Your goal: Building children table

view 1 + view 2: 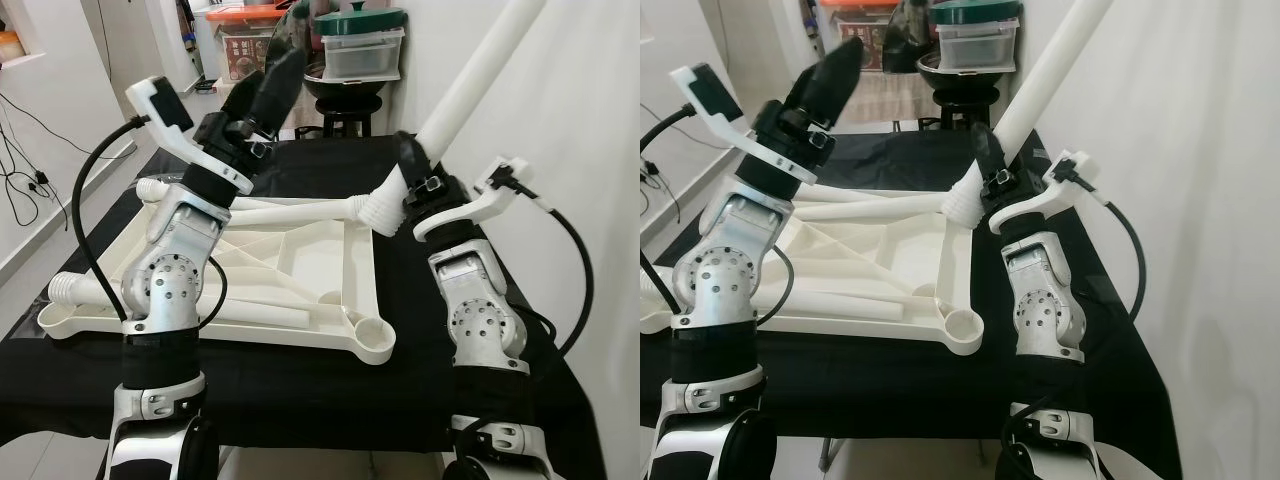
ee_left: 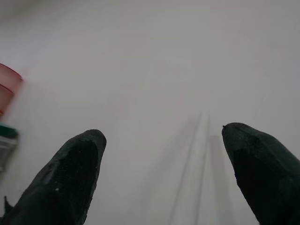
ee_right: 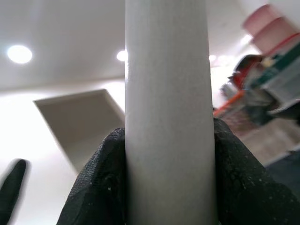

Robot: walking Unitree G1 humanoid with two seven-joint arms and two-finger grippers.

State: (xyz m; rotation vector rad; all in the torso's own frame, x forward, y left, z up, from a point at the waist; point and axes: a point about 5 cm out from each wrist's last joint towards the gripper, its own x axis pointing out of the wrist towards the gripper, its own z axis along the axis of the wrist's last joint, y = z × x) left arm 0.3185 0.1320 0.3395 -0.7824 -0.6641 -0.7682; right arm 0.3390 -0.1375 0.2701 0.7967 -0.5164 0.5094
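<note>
Right end effector [image 3: 166, 187] clamping tilted leg [image 3: 166, 93]

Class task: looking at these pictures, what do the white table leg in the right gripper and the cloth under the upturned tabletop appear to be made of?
Table leg: likely moulded plastic, smooth matte white tube with a ribbed threaded end. Cloth: seemingly woven fabric, dull black, draping over the edge. Right gripper grips the leg.

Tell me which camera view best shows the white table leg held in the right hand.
The left eye view: most of the table leg slants up from the right hand to the frame's top. The right eye view shows much the same. The right wrist view shows a close stretch between the fingers.
</note>
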